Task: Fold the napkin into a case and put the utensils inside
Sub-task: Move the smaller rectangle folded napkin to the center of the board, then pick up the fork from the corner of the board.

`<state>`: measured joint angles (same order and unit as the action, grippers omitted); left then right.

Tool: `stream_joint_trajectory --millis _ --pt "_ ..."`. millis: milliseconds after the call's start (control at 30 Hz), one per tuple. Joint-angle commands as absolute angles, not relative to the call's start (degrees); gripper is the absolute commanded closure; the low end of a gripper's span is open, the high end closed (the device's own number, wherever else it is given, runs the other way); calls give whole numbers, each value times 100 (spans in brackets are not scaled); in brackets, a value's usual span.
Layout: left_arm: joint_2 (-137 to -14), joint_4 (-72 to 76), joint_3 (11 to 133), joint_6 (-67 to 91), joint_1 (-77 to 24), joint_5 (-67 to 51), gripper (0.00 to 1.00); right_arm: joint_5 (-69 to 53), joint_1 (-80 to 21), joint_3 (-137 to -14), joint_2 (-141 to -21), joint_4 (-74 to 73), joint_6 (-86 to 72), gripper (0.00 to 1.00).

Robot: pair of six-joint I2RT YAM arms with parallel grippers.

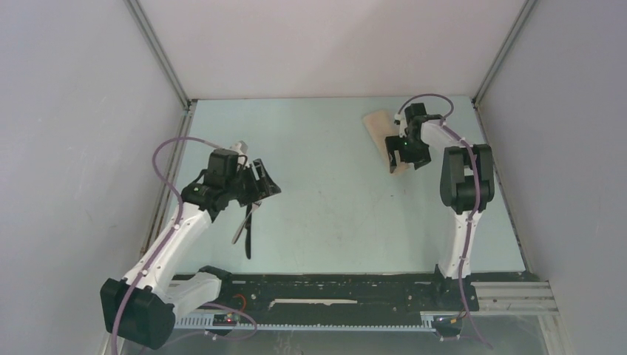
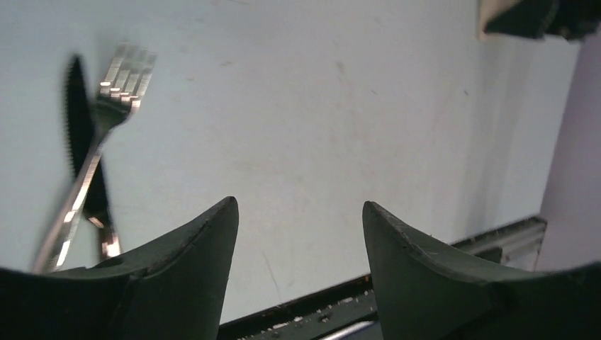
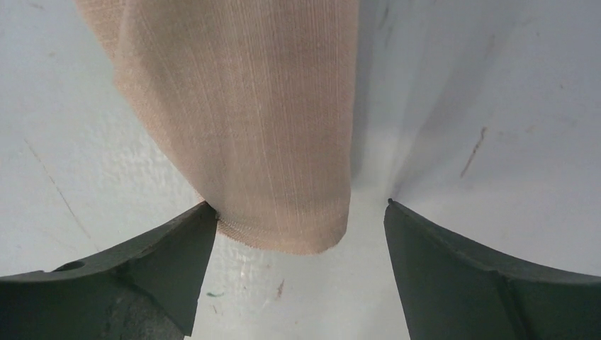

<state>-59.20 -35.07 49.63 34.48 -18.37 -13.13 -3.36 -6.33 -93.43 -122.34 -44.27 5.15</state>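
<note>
The beige napkin, folded into a narrow case (image 1: pixel 382 133), lies flat at the far right of the table. In the right wrist view its near end (image 3: pixel 248 127) lies between my open fingers, touching the left one. My right gripper (image 1: pixel 403 161) is open over that near end. The black knife (image 1: pixel 248 235) and silver fork (image 1: pixel 242 223) lie crossed on the table at the left. They show at the left edge of the left wrist view, knife (image 2: pixel 79 127) under fork (image 2: pixel 106 120). My left gripper (image 1: pixel 265 181) is open and empty, just above and right of them.
A black rail (image 1: pixel 333 290) runs along the table's near edge. Grey walls with metal frame posts (image 1: pixel 159 55) close in the left, right and back sides. The table (image 1: pixel 325 200) is pale blue.
</note>
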Motion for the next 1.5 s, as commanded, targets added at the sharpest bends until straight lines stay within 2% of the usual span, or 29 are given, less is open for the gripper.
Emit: stream_joint_trajectory --millis 0,33,67,100,167,267,467,567,633,900,1067,1133,1267,1367,1467 --pt "-5624 -3772 4865 3425 -1218 -758 29 -583 -637 -9272 -11392 -4538 685 1" --pt "-5596 -3862 4887 3381 -1066 -655 28 -494 -660 -9277 -11170 -4566 501 1" --pt "-5609 -3977 4915 3334 -935 -567 17 -450 -715 -9304 -10933 -4642 288 0" --pt "-5661 -4105 4966 3271 -829 -469 15 -386 -836 -9299 -10648 -4720 116 0" --pt "-5867 -4443 5135 3136 -728 -80 14 -26 -1220 -9051 -9962 -4573 -431 0" --pt "-6493 -4951 5511 2841 -714 186 14 -441 -1945 -8351 -9014 -4151 -885 0" --pt "-7852 -5640 5920 2146 -749 650 23 -1357 -3471 -6563 -7561 -3031 -1527 1" --pt "-8538 -5368 6162 1748 -778 833 39 -1373 -4036 -6033 -7091 -2806 -1624 1" --pt "-8867 -5104 6314 1545 -848 845 44 -1352 -4225 -5719 -6786 -2711 -1666 1" --pt "-9885 -5145 6768 1370 -1383 973 53 -1016 -3958 -5074 -5911 -3034 -1381 2" --pt "-10079 -5132 6842 1439 -1499 1171 57 -1639 -3401 -4905 -5785 -2868 -1425 2" --pt "-10082 -5052 6883 1484 -1503 1138 52 -1716 -3381 -4848 -5862 -2788 -1449 2" --pt "-10037 -4791 6999 1504 -1505 793 49 -1695 -3384 -4803 -6087 -2779 -1493 3" --pt "-10185 -4722 7235 1216 -1490 506 38 -1696 -3399 -4761 -6142 -2741 -1526 3" --pt "-10578 -4989 7750 1180 -1498 636 37 -1736 -3401 -4737 -6152 -2708 -1572 3"
